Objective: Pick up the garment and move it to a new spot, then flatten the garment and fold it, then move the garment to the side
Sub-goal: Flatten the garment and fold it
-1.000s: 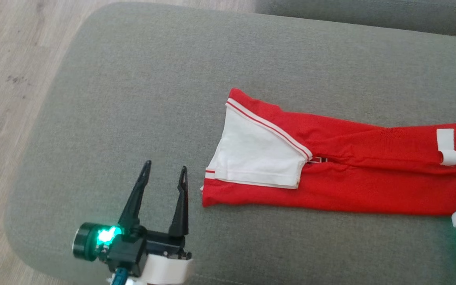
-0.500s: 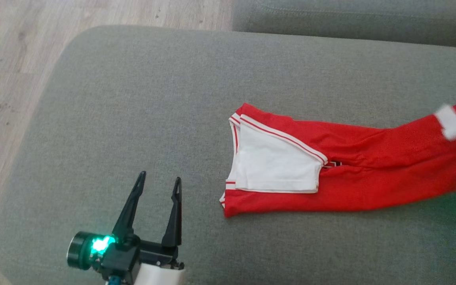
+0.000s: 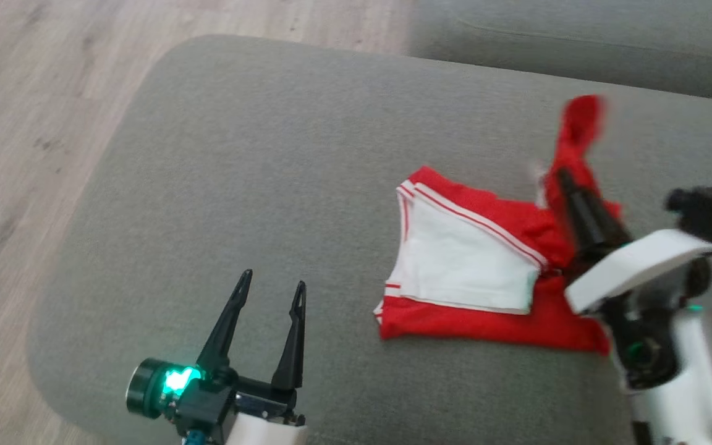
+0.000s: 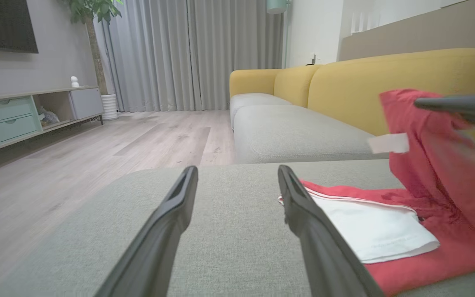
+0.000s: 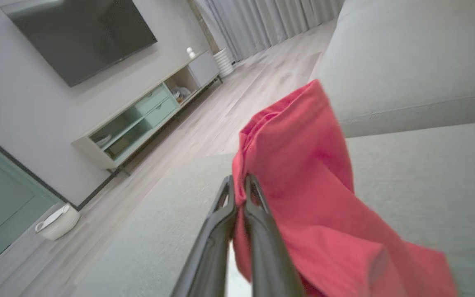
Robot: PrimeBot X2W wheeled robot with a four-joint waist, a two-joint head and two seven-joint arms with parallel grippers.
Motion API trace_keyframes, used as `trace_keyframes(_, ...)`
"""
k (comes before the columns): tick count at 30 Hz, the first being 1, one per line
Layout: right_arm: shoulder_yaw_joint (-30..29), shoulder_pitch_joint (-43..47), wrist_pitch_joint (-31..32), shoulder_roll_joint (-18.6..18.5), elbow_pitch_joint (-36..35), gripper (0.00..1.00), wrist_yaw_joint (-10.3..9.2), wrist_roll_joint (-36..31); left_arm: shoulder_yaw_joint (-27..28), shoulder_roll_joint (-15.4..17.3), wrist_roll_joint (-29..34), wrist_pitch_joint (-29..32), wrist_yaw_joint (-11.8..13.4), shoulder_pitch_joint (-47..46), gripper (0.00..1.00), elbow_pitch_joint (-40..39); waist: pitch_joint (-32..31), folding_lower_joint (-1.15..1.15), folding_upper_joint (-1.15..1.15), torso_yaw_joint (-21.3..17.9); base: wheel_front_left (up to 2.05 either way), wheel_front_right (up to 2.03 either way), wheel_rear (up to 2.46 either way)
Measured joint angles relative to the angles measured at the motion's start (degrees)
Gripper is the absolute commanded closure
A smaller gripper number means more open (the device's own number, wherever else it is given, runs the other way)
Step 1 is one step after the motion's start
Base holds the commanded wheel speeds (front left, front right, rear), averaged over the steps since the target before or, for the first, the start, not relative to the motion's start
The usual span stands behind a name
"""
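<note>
A red garment [image 3: 486, 315] lies on a wide grey sofa seat [image 3: 269, 154], towards its right half as the robot faces it. The near end of the garment rests flat on the cushion, with a white panel [image 3: 461, 266] edged in thin red and white stripes folded across its top. The far end is held up off the cushion and hangs in a loose, slightly blurred fold.

The right pincer [image 3: 565, 176] is clenched on that raised end. From its own wrist camera, the two dark fingers of the right pincer [image 5: 239, 178] are pressed together with the edge of the red cloth [image 5: 303, 173] pinched between them, and the rest of the cloth drapes down to the right. From the left wrist camera, the raised cloth [image 4: 427, 136] stands like a small tent above the flat part, a white tag [image 4: 388, 143] sticking out of its side, with the right pincer [image 4: 419, 103] reaching in from the right edge.

The left pincer [image 3: 272, 279] is released, its fingers spread and holding nothing. It hovers over bare cushion near the front edge, to the left of the garment and apart from it. In its own view the left pincer [image 4: 237, 169] points across the seat, with the garment's flat end just beside its right finger.

Pale wooden floor [image 3: 22, 123] lies beyond the seat on the left. A yellow backrest [image 4: 386, 70] rises behind.
</note>
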Motion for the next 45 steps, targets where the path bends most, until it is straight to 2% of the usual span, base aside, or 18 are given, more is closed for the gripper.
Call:
trace_keyframes(5,5.65,-1.22,-1.04,2.25,5.84,1.00,0.00,-2.65,0.00,-0.37,0.03,0.00,-0.08,-0.08,0.00,0.44,0.76,0.00,0.00,3.50,0.00,0.00,0.00)
trace_keyframes(6,6.45,-1.60,-1.76,2.66,7.30,0.75,0.00,-3.11,0.00,-0.45,0.25,0.00,-0.08,-0.13,0.00,0.55,1.00,0.00,0.00,4.10,0.00,0.00,0.00)
trace_keyframes(7,7.69,-2.11,-2.42,2.82,8.95,0.53,0.00,-3.24,-0.01,-0.53,0.43,0.00,-0.08,-0.19,0.00,0.64,1.27,0.00,0.00,4.66,0.00,0.00,0.00)
trace_keyframes(8,8.72,-2.61,-3.10,2.91,10.48,0.02,0.00,-3.22,-0.08,-0.67,0.43,0.00,-0.10,-0.29,0.00,0.71,1.55,0.00,0.00,5.17,0.00,0.00,0.00)
trace_keyframes(9,9.61,-3.04,-4.19,2.96,11.87,0.00,0.00,-3.18,-0.16,-0.88,0.43,0.00,-0.31,-0.41,0.00,0.77,1.81,0.00,0.00,5.67,0.00,0.00,0.00)
trace_keyframes(13,14.75,-3.81,-10.13,3.01,14.29,0.00,-0.01,2.71,-0.37,-1.46,0.38,0.00,-0.43,-0.79,0.00,1.45,2.13,0.00,0.00,7.18,0.00,0.00,0.00)
trace_keyframes(16,16.46,-4.38,-14.52,3.36,14.77,0.00,-0.01,2.64,-0.20,-1.54,0.00,0.00,0.04,-0.75,0.00,1.66,1.41,0.00,0.00,6.84,0.00,0.00,0.00)
trace_keyframes(19,15.11,-4.60,-18.40,3.32,15.23,0.00,-0.01,-1.67,0.03,-1.65,-0.48,0.00,0.07,-0.62,0.00,1.79,0.32,0.00,0.00,5.76,0.00,0.00,0.00)
trace_keyframes(22,12.94,-3.43,-21.94,3.26,15.17,0.00,-0.01,-3.22,1.07,-1.75,-1.12,0.00,-0.01,0.14,0.00,2.01,-1.09,0.00,0.00,4.22,0.00,0.00,0.00)
trace_keyframes(28,7.48,5.55,-29.31,0.63,15.04,0.00,-0.01,-5.80,2.85,-1.76,-2.20,0.00,-0.58,2.54,0.00,2.54,-4.66,-0.01,0.00,0.85,0.00,0.00,0.00)
trace_keyframes(33,3.88,12.39,-31.10,0.18,14.90,0.00,-0.01,-8.64,4.91,-1.78,-2.65,0.00,-0.59,3.77,0.00,3.35,-7.30,-0.01,0.00,-2.08,0.00,0.00,0.00)
trace_keyframes(37,0.46,17.31,-31.27,0.04,10.45,0.00,-0.01,-15.13,5.68,-1.76,-2.93,0.01,-0.63,6.11,0.00,6.24,-9.59,-0.01,0.00,-3.98,0.00,0.00,0.00)
trace_keyframes(41,0.15,23.39,-31.27,1.02,9.82,0.00,0.00,-20.58,7.64,-1.70,-3.22,0.01,-1.03,8.91,0.00,8.22,-12.04,-0.02,0.00,-6.18,0.00,0.00,0.00)
trace_keyframes(45,-0.36,24.34,-31.26,2.18,9.79,0.00,-0.01,-22.13,7.89,-1.75,-3.20,0.01,-1.58,9.22,0.00,8.94,-12.98,-0.01,0.00,-7.70,0.00,0.00,0.00)
